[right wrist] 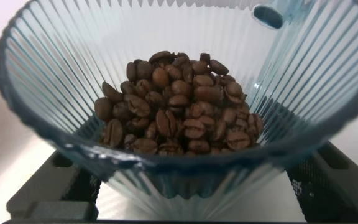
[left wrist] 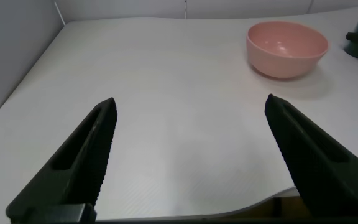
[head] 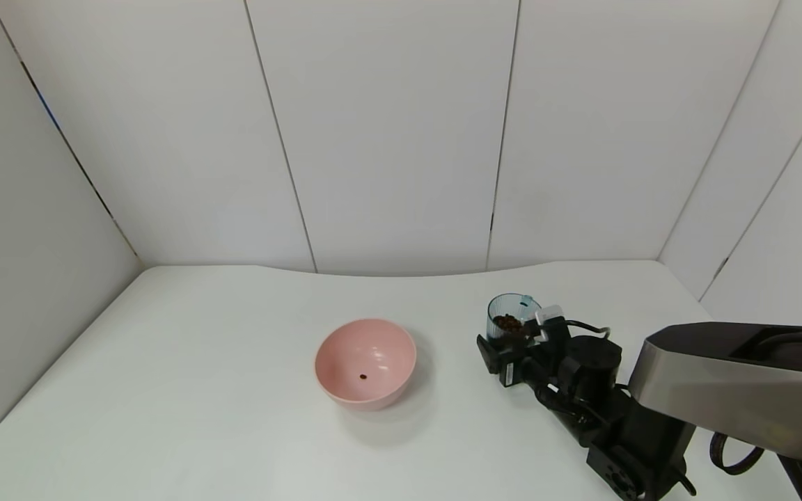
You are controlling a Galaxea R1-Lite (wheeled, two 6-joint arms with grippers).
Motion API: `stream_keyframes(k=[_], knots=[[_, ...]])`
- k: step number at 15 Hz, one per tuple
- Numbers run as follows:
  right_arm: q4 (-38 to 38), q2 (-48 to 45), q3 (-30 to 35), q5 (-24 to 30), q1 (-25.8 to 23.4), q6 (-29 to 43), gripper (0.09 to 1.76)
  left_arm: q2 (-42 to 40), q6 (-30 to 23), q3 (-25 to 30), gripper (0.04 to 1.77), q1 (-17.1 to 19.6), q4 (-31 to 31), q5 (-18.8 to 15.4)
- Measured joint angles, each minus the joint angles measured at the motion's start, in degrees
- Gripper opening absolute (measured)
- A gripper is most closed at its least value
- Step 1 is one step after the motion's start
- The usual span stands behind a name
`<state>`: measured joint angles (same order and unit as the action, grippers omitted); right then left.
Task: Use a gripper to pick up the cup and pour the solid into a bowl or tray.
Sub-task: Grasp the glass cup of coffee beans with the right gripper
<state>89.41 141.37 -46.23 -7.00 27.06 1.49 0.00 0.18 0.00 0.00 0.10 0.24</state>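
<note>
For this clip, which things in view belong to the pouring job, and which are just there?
Part of the job:
- right pincer, open around the cup
- cup, holding the beans
- beans, one already in the bowl
- pink bowl

Just there:
- left pincer, open, idle over the table
- white table

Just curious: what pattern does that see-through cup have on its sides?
Fine upright ribs all round the blue-grey cup; the right wrist view shows them best.
</note>
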Motion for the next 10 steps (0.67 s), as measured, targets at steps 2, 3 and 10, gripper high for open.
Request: stream_keyframes(k=[2,3,10], knots=[[0.0,0.11,0.0,0.02,0.0,0.0,1.71,0.0,0.02,0.0,1.72,0.0,0.0,-0.02],[0.0,0.2,0.0,0.0,-0.02,0.0,1.71,0.0,0.0,0.0,1.72,0.0,0.0,0.0],[0.01,0.5,0.0,0.0,0.06,-0.01,1.35,0.0,0.0,0.0,1.72,0.0,0.0,0.0]])
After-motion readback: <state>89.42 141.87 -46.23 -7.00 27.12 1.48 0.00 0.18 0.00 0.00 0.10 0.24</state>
